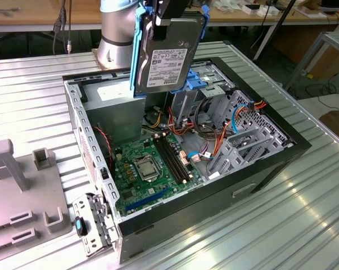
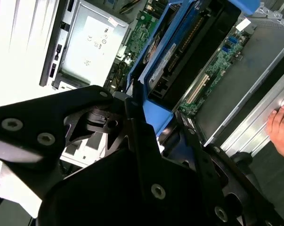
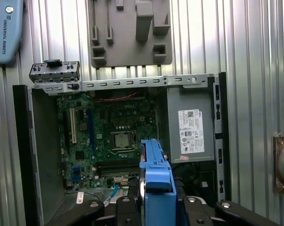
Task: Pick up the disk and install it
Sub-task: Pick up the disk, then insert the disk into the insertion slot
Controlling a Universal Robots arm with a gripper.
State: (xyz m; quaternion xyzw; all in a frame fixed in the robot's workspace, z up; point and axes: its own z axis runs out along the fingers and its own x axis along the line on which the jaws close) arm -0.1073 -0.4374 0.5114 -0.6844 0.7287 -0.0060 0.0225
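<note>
Black jaws, closest to the lens in both wrist views, are clamped on the disk (image 2: 177, 56) — gripping one short end of its bright blue carrier bracket. In the exterior view the disk (image 1: 169, 53) hangs upright from that grip, white label toward the camera, blue rails down both long sides. It is held in the air over the far part of the open computer case (image 1: 265, 169), its lower end above the power supply (image 1: 110, 104) and touching nothing there that I can make out. First wrist view looks straight down the disk's (image 3: 156, 169) blue edge into the case.

Case lies on its side near the middle of the ribbed metal worktop (image 1: 34, 84), its interior open to view. Inside: green motherboard (image 1: 149, 163) with its processor socket (image 1: 144, 167) showing, bundled red, orange and blue cables (image 1: 183, 129), and a grey metal drive cage (image 1: 242, 143) toward the exterior view's right.

Grey fixture plate (image 1: 23, 197) with raised blocks and slots sits on the worktop at the exterior view's left edge, just beside the case's swung-out front bracket (image 1: 93, 225). Arm's silver base (image 1: 116, 42) stands at the worktop's far edge behind the case.

Second wrist view — a person's hand (image 2: 280, 127) at the case's outer metal side; whether the fingers press on it I cannot tell.
</note>
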